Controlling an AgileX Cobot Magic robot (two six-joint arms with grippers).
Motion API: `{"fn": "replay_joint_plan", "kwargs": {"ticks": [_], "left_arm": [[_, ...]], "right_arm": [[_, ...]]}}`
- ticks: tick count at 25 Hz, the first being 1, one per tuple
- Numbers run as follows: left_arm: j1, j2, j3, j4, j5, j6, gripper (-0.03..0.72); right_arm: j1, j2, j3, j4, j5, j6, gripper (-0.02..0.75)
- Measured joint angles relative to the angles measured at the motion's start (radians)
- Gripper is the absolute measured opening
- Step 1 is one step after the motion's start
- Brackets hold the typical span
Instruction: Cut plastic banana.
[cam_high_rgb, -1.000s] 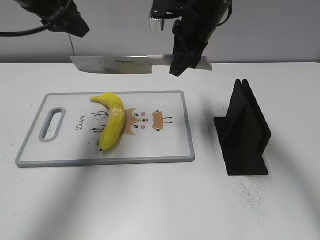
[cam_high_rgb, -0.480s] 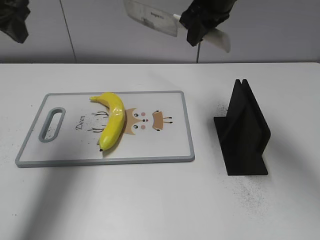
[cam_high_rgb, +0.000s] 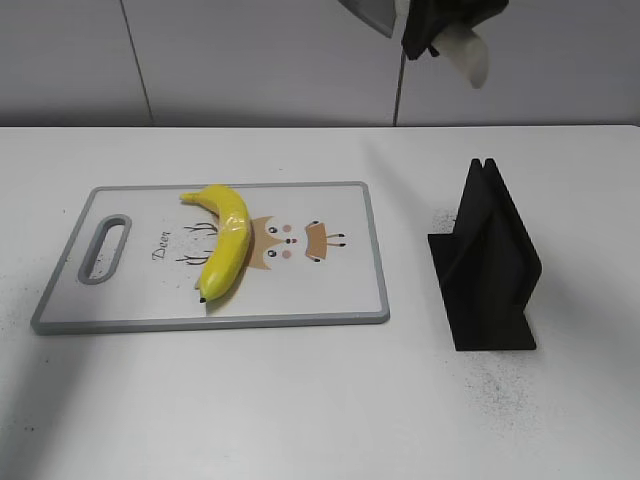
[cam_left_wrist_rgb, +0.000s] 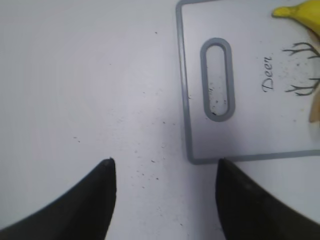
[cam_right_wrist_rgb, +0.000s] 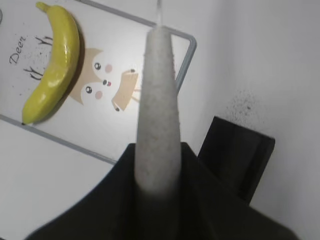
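Note:
The plastic banana (cam_high_rgb: 224, 250) lies whole on the grey-rimmed cutting board (cam_high_rgb: 330, 290), left of its deer print. It also shows in the right wrist view (cam_right_wrist_rgb: 52, 62), and its stem end in the left wrist view (cam_left_wrist_rgb: 295, 12). My right gripper (cam_high_rgb: 430, 25) is at the top edge of the exterior view, high above the table, shut on the knife's pale handle (cam_right_wrist_rgb: 159, 107); a bit of blade (cam_high_rgb: 370, 15) shows. My left gripper (cam_left_wrist_rgb: 162, 172) is open and empty above bare table beside the board's handle-hole end (cam_left_wrist_rgb: 217, 80).
A black knife stand (cam_high_rgb: 487, 262) stands right of the board and also shows in the right wrist view (cam_right_wrist_rgb: 240, 155). Dark specks dot the white table (cam_high_rgb: 300, 400) around the stand.
My right gripper has lifted the knife up and to the right, from just above the board's far edge to the frame's top. The left arm has left the exterior view. The banana has not moved.

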Motion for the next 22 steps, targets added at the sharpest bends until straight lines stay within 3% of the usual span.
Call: {"fn": "replay_joint_plan", "kwargs": {"ticks": [5,17,22], "left_arm": [[0.001,-0.063,0.105,-0.052,0.001,-0.001,0.586],[0.002,-0.396,0.397,-0.038,0.004,-0.001,0.576],[0.002,-0.569,0.493,-0.01,0.003,-0.001,0.573]], "right_arm": [[0.0,-0.111,0.156,-0.022,0.001,0.033,0.157],[0.0,-0.413,0.591,-0.065,-0.109,0.164,0.156],[0.0,-0.497,0.718,-0.145,-0.148,0.273,0.156]]}}
